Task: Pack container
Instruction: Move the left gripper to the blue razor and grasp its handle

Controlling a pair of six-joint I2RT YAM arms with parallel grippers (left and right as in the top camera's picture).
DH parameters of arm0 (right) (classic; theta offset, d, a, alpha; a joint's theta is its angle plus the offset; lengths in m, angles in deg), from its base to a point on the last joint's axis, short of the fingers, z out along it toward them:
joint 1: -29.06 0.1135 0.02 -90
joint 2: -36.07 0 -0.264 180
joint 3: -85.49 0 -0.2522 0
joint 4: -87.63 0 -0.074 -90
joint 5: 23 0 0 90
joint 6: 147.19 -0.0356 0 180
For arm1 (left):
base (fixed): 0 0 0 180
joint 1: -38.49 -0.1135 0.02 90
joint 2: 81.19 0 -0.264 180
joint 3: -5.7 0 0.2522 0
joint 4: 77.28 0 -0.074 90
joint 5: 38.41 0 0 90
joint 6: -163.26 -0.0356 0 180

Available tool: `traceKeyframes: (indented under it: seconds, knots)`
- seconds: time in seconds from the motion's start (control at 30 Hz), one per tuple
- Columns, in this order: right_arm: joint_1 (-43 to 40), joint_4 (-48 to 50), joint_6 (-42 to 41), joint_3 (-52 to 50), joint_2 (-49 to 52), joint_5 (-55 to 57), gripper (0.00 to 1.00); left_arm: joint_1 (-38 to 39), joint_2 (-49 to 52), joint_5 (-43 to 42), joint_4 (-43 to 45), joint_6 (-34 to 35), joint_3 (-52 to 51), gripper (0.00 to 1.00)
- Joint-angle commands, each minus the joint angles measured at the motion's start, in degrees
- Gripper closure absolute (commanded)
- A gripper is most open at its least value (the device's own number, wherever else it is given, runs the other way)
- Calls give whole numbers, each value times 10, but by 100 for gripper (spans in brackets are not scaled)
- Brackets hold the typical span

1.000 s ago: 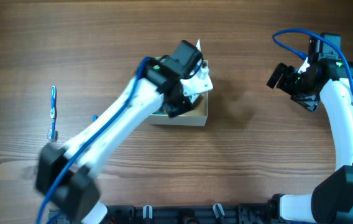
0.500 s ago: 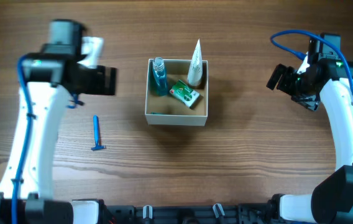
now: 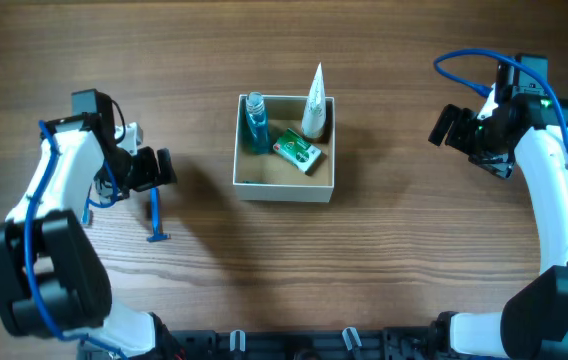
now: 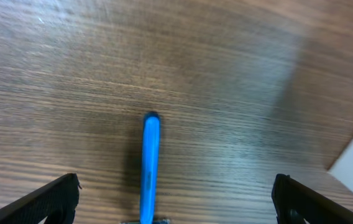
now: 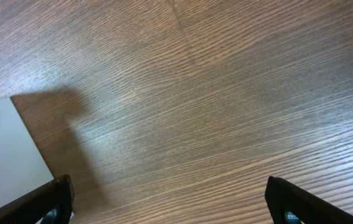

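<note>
The left pincer (image 3: 154, 168) hangs wide above the razor (image 3: 155, 215), nine o'clock of the container (image 3: 284, 190). The right pincer (image 3: 448, 125), also wide, hovers at three o'clock.

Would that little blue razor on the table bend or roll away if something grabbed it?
The razor looks like thin hard plastic, so it is probably stiff and very light. Lying flat on the smooth table, it may skid when nudged. Its crosswise end should stop rolling.

Container (image 3: 282, 190): small square box, thin white walls, tan cardboard inside. Stands upright, top open, flat on the table (image 3: 414, 260) at its middle, straight ahead of me. Partly filled; front-right floor corner bare.
</note>
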Motion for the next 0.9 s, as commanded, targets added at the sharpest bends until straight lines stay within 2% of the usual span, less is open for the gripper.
traceKeyframes:
  seconds: [0.0,0.23,0.47,0.73,0.83,0.87]
  knots:
    - [-1,5,9,1,4,-5,0,5,32,10,-7,6,-5,1]
    - [-1,6,10,1,4,-5,0,21,51,17,-19,23,-9,2]
    - [-1,7,11,1,4,-5,0,21,52,26,8,32,-57,1]
    - [-1,6,12,1,4,-5,0,21,53,34,13,34,-61,2]
    - [-1,6,11,1,4,-5,0,21,54,34,13,34,-61,5]
    - [-1,6,11,1,4,-5,0,22,54,37,13,34,-61,11]
